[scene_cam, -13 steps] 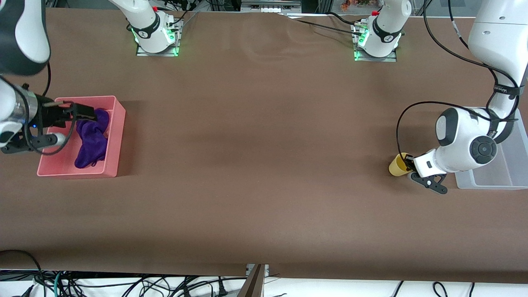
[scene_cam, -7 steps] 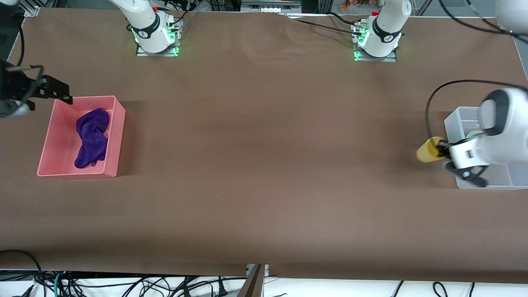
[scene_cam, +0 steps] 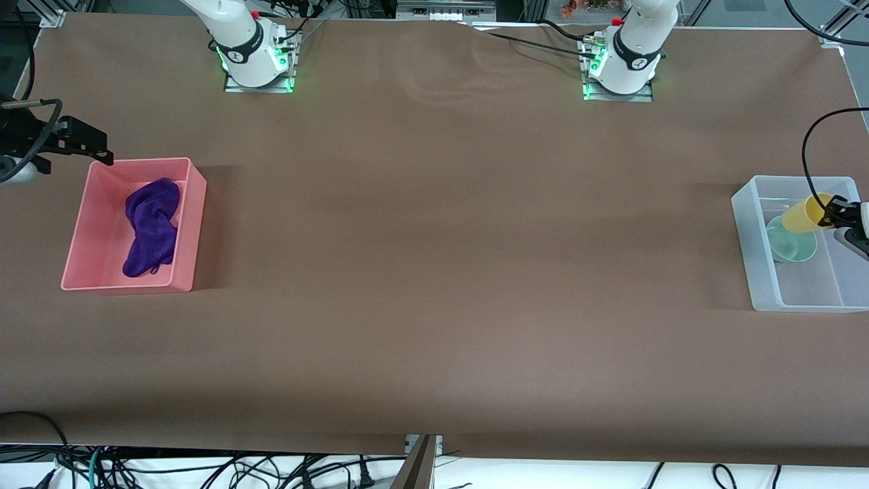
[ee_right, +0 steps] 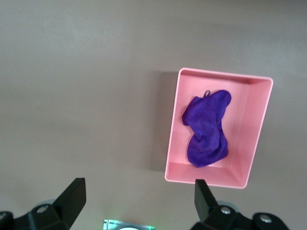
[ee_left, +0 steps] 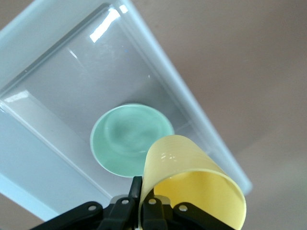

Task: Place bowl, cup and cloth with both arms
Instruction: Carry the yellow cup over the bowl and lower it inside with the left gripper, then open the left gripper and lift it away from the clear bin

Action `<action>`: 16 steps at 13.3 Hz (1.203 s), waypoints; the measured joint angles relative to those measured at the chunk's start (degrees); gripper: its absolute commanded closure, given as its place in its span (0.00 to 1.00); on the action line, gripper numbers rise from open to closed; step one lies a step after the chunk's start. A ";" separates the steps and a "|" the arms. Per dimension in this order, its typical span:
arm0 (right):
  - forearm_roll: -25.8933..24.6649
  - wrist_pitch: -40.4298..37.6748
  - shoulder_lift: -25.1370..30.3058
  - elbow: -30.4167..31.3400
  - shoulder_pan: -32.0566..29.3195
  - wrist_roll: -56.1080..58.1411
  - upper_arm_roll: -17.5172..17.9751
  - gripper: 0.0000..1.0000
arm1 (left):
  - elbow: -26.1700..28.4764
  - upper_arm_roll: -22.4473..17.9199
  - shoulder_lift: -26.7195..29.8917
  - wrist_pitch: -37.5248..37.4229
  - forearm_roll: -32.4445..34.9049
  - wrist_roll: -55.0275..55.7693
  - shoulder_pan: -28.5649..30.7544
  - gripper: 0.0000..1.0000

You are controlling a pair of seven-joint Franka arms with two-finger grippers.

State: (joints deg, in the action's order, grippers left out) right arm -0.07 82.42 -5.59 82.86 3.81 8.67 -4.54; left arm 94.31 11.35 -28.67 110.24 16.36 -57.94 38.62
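Observation:
The purple cloth (scene_cam: 151,227) lies crumpled in the pink bin (scene_cam: 193,231); it also shows in the right wrist view (ee_right: 207,129). My right gripper (scene_cam: 95,148) is open and empty, in the air just outside that bin's corner (ee_right: 138,187). The mint-green bowl (scene_cam: 791,239) sits in the clear bin (scene_cam: 747,224). My left gripper (scene_cam: 831,212) is shut on the rim of the yellow cup (scene_cam: 804,212), holding it tilted above the bowl. In the left wrist view the cup (ee_left: 192,182) hangs over the bowl (ee_left: 127,139), pinched by the gripper (ee_left: 142,184).
The pink bin (ee_right: 172,139) stands at the right arm's end of the table, the clear bin (ee_left: 38,158) at the left arm's end. Brown table cover lies between them. Cables hang below the table's near edge.
My left gripper carried the yellow cup from beside the clear bin up over it, uncovering the bowl. My right gripper drew back from above the pink bin, leaving the cloth inside.

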 measured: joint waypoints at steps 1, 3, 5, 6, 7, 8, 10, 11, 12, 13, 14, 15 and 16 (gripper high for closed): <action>0.00 -0.30 -0.07 0.02 0.00 -0.39 0.10 0.00 | 0.05 0.00 -2.00 3.33 0.01 -1.28 1.09 0.65; -0.02 -0.37 -0.48 0.08 0.02 -0.72 0.34 0.00 | 0.01 0.01 -4.98 7.20 0.02 -2.40 2.03 0.00; -0.08 -0.26 -0.99 0.08 0.04 -0.72 0.55 0.00 | -0.38 0.43 -5.26 7.60 0.03 -2.46 1.97 0.00; -0.09 -0.18 -1.06 0.05 0.06 -0.72 0.63 0.00 | -0.92 0.88 -4.74 7.39 0.04 -2.47 1.87 0.00; -0.09 -0.15 -1.07 -0.09 0.09 -0.72 0.75 0.00 | -1.49 1.47 -3.74 6.25 0.04 -2.47 1.65 0.00; -0.11 -0.15 -1.13 -0.30 0.14 -0.72 0.81 0.00 | -1.98 2.74 -2.25 4.20 0.04 -2.42 1.50 0.00; -0.19 -0.11 -1.23 -0.52 0.16 -0.72 0.82 0.00 | -2.44 7.32 1.59 -1.11 0.03 -0.16 1.31 0.00; -0.23 -0.09 -1.27 -0.52 0.16 -0.72 0.82 0.00 | -2.47 10.35 3.48 -4.17 0.03 3.10 1.14 0.00; -0.26 -0.05 -1.30 -0.52 0.14 -0.72 0.81 0.00 | -2.48 13.57 5.04 -6.71 0.02 7.39 0.94 0.00; -0.27 0.00 -1.33 -0.52 0.12 -0.72 0.80 0.00 | -2.52 17.08 6.28 -8.59 0.02 12.30 0.81 0.00; -0.28 0.04 -1.34 -0.52 0.12 -0.72 0.80 0.00 | -2.61 20.77 7.23 -10.34 0.02 17.82 0.67 0.00; -0.28 0.06 -1.35 -0.52 0.12 -0.72 0.80 0.00 | -2.73 24.38 7.96 -11.96 0.02 23.49 0.47 0.00; -0.28 0.08 -1.35 -0.52 0.11 -0.72 0.80 0.00 | -2.82 27.55 8.38 -13.12 0.02 28.45 0.28 0.00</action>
State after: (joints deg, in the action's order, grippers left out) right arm -0.35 82.51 -6.94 82.34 3.92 7.95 -3.74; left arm 91.48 38.89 -20.29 97.12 16.38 -29.50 38.90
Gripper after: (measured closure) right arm 0.000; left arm 0.000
